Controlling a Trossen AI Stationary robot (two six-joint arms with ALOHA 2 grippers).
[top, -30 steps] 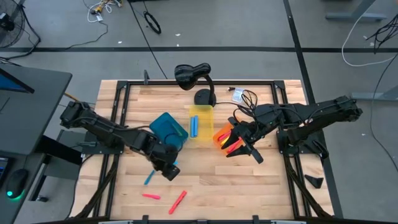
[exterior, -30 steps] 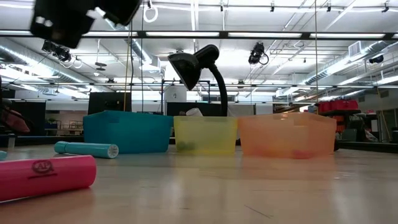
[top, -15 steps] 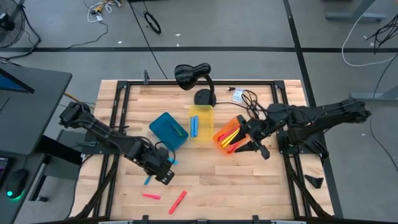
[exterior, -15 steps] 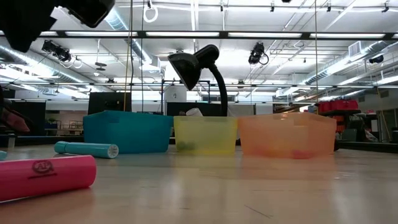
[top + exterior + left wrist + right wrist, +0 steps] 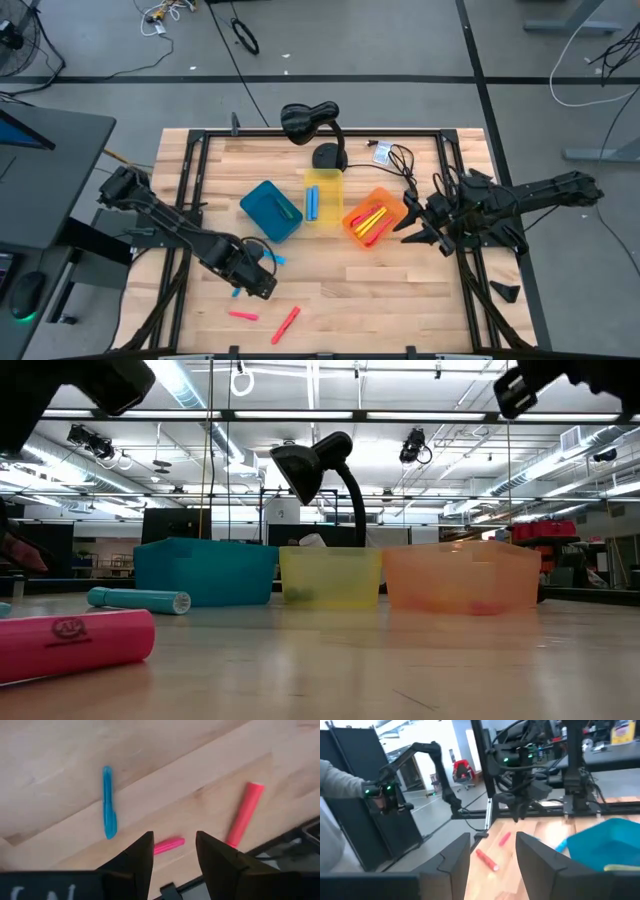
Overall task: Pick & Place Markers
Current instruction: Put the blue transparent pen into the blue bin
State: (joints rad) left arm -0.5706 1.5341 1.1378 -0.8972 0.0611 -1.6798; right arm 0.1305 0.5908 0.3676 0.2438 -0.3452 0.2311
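My left gripper (image 5: pixel 256 283) is open and empty above the near-left part of the table. In the left wrist view its fingers (image 5: pixel 175 855) stand above a short pink marker (image 5: pixel 169 845), with a blue marker (image 5: pixel 107 802) and a longer pink marker (image 5: pixel 244 815) lying flat nearby. The two pink markers (image 5: pixel 243 315) (image 5: pixel 286 323) lie near the front edge. Blue markers (image 5: pixel 238 291) (image 5: pixel 276 260) lie beside the gripper. My right gripper (image 5: pixel 420 232) is open and empty, right of the orange bin (image 5: pixel 390 205), which holds yellow and pink markers (image 5: pixel 368 222).
A blue bin (image 5: pixel 262 200), a yellow bin (image 5: pixel 324 178) with two blue markers (image 5: pixel 313 203) in it, and the orange bin stand in a row mid-table. A black desk lamp (image 5: pixel 310 122) stands behind them. A person's grey sleeve (image 5: pixel 335 785) shows beyond the table.
My right gripper has drawn back from over the orange bin toward the table's right edge. My left gripper has gone from beside the blue bin a little toward the near-left, over the loose markers. No marker has moved.
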